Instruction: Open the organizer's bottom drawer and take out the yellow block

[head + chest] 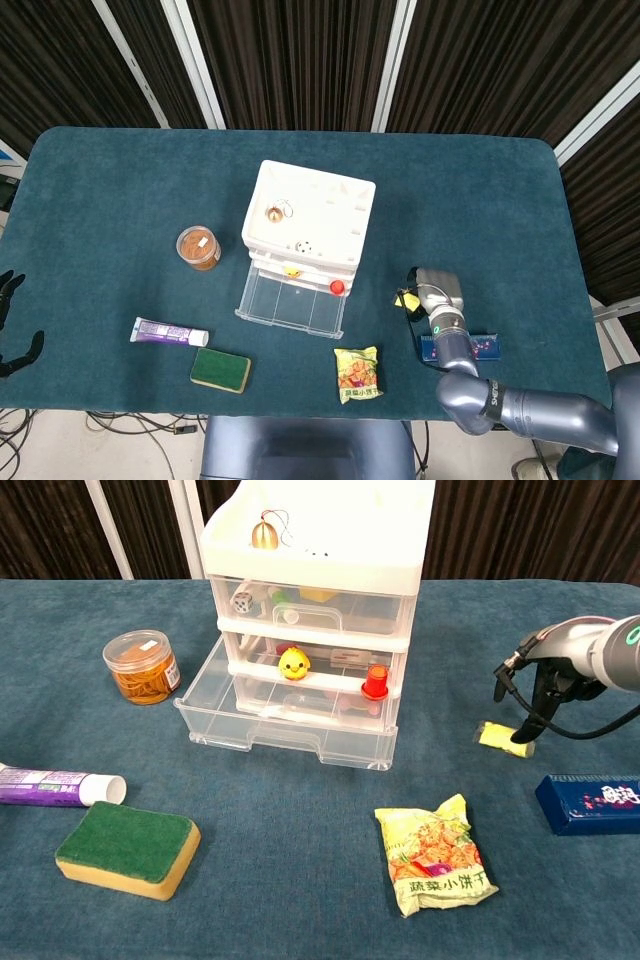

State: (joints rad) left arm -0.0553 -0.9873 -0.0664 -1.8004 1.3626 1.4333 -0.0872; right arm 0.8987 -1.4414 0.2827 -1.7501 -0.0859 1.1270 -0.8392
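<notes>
Organizer: the white organizer (318, 540) stands on my tabletop (300, 880), and I place everything else from it.
Bottom drawer: its clear bottom drawer (285, 725) is pulled out toward me; in the head view the tray (290, 300) looks bare, though it is small there.
Yellow block: the yellow block (503, 738) lies flat on the tabletop, well to the right of the organizer, outside the drawer. In the head view it is a small yellow spot (407, 298) beside my right hand.
Right hand: my right hand (545, 675) is above the block, my fingers (527, 730) pointing down at its right end. I seem to be touching it rather than gripping it, but I cannot tell for sure.
Left hand: my left hand (12, 325) shows only at the far left edge of the head view, off the tabletop, fingers apart and holding nothing.
Others: snack packet (435, 857) in front of the organizer; blue box (590, 802) further right; sponge (127, 848) and tube (60, 785) front left; jar (142, 667) just left.
</notes>
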